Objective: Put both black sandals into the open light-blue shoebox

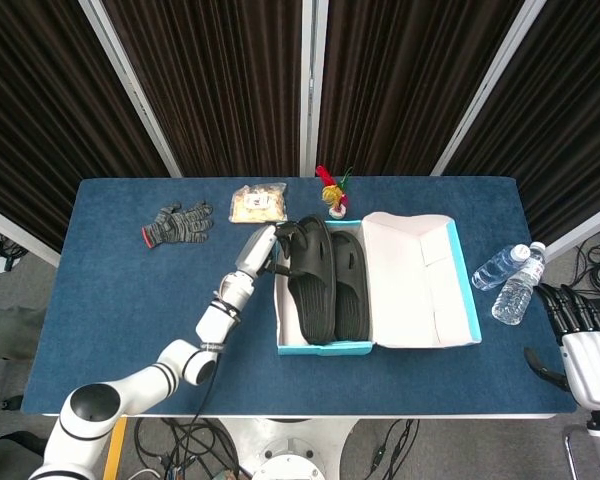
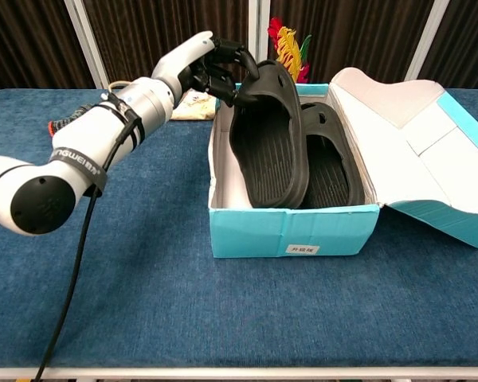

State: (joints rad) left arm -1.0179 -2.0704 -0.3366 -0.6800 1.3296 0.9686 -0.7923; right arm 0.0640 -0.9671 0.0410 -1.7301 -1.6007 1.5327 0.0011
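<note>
The open light-blue shoebox (image 1: pixel 412 346) (image 2: pixel 291 231) stands mid-table with its lid folded out to the right. One black sandal (image 1: pixel 351 285) (image 2: pixel 329 163) lies sole down in the box's right half. My left hand (image 1: pixel 268 250) (image 2: pixel 211 68) grips the far end of the second black sandal (image 1: pixel 308 285) (image 2: pixel 267 147), which lies sole down in the box's left half with its held end raised over the back wall. My right hand (image 1: pixel 585 345) hangs off the table's right edge, fingers apart and holding nothing.
A grey work glove (image 1: pixel 176 224) (image 2: pixel 64 125) and a snack bag (image 1: pixel 258 203) (image 2: pixel 190 104) lie at the back left. A red and yellow toy (image 1: pixel 330 188) (image 2: pixel 288 48) stands behind the box. Two water bottles (image 1: pixel 510 280) lie at the right edge.
</note>
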